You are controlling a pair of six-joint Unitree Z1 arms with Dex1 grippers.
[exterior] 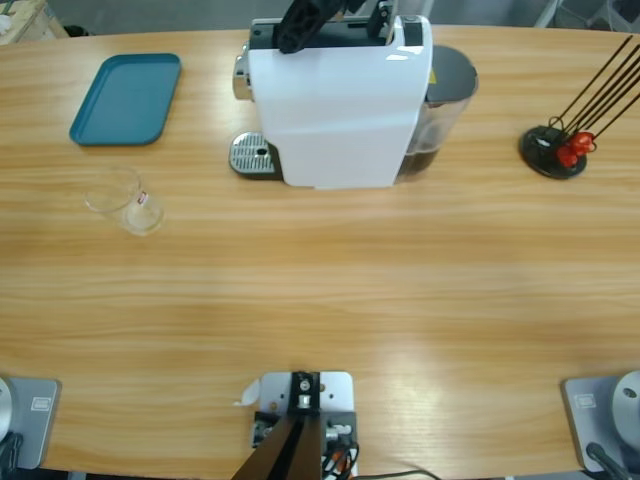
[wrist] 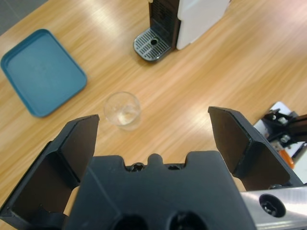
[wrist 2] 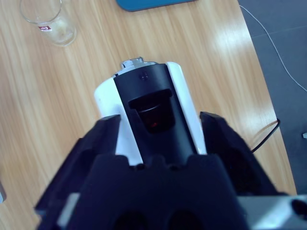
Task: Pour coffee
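Observation:
A white coffee machine (exterior: 335,110) stands at the table's far middle, its round drip grate (exterior: 252,155) facing left. An arm's black gripper (exterior: 335,25) hangs over its top. It is my right gripper (wrist 2: 162,119), open, with its jaws either side of the machine's black top lid (wrist 2: 148,96) and above it. A small clear glass cup (exterior: 125,200) stands left of the machine and looks empty; the coffee is out of view. My left gripper (wrist: 153,117) is open high up, pointing toward the cup (wrist: 122,109), holding nothing. It does not show in the high view.
A teal tray (exterior: 127,98) lies at the far left, beyond the cup. The machine's dark round tank (exterior: 445,100) sits on its right side. A black stand with thin rods and a red piece (exterior: 555,150) is at the far right.

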